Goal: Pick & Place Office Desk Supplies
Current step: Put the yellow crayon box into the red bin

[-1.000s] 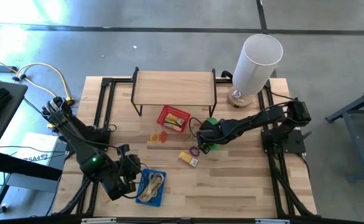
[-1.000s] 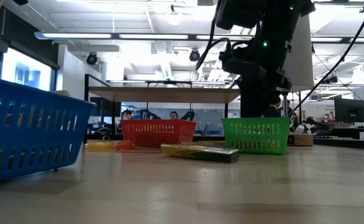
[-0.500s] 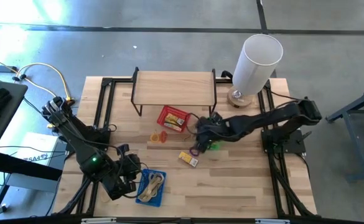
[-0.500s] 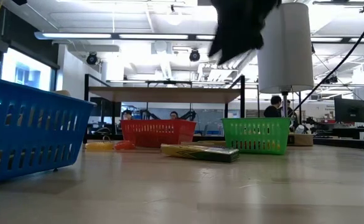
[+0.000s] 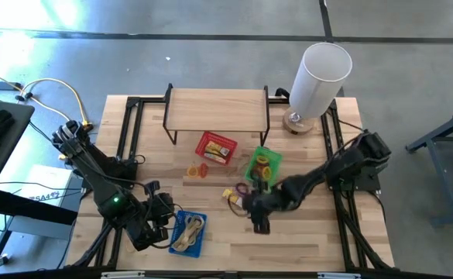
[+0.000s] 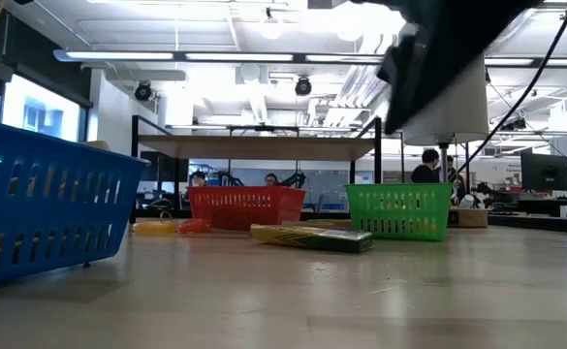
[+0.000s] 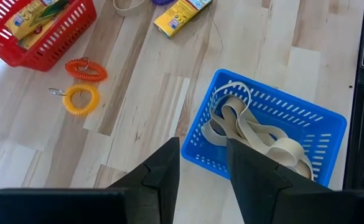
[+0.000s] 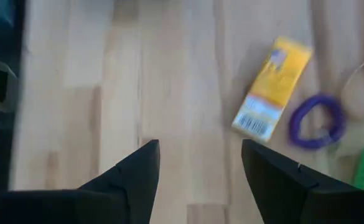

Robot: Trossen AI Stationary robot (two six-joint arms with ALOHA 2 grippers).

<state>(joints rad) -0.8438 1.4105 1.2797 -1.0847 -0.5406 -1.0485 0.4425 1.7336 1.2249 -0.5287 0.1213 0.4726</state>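
Observation:
A yellow block (image 5: 233, 196) (image 8: 272, 86) and a purple loop (image 5: 242, 188) (image 8: 318, 121) lie flat on the table's middle. An orange loop (image 7: 85, 68) and a yellow loop (image 7: 82, 98) lie near the red basket (image 5: 214, 147). The green basket (image 5: 261, 166) holds coiled loops. Pale tan bands (image 7: 250, 127) lie in the blue basket (image 5: 187, 232). My right gripper (image 5: 259, 223) (image 8: 200, 149) hovers open over bare wood just near of the yellow block. My left gripper (image 5: 160, 222) (image 7: 201, 146) stands open above the blue basket's left rim, holding nothing.
A wooden shelf (image 5: 217, 108) stands at the back. A tall white cylinder (image 5: 319, 77) is at the back right corner. The red basket holds yellow blocks (image 7: 32, 12). A tan band (image 8: 362, 87) lies beside the purple loop. Bare wood stretches along the near edge, right of the blue basket.
My right gripper has swung from above the green basket toward the table's near edge and a little left, rolling as it went. It now hangs over the table near the yellow block. The green basket and its loops have come into plain sight.

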